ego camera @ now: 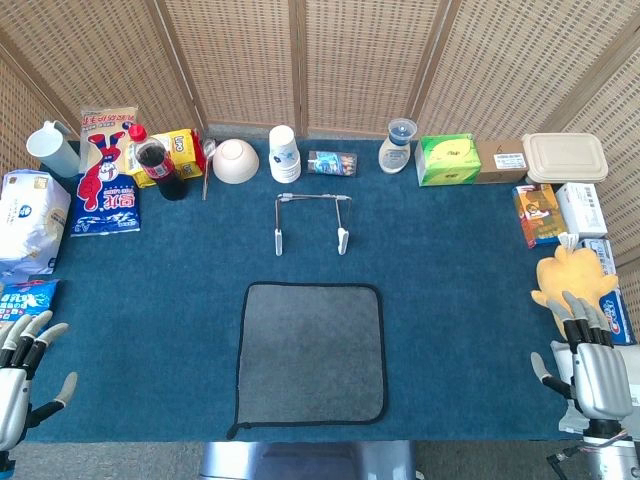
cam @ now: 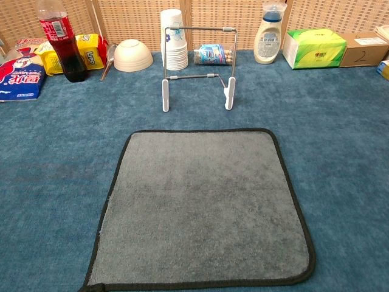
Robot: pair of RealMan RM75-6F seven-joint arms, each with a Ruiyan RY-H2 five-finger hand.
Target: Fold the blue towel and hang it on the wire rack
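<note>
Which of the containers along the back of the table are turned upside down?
The white bowl, beside the cola bottle, and the paper cup stack; the detergent bottle stands upright.

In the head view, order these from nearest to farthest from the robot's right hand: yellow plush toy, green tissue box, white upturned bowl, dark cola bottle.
From the right hand:
1. Yellow plush toy, just beyond it, right edge.
2. Green tissue box, back right.
3. White upturned bowl, back, left of centre.
4. Dark cola bottle, back left.
</note>
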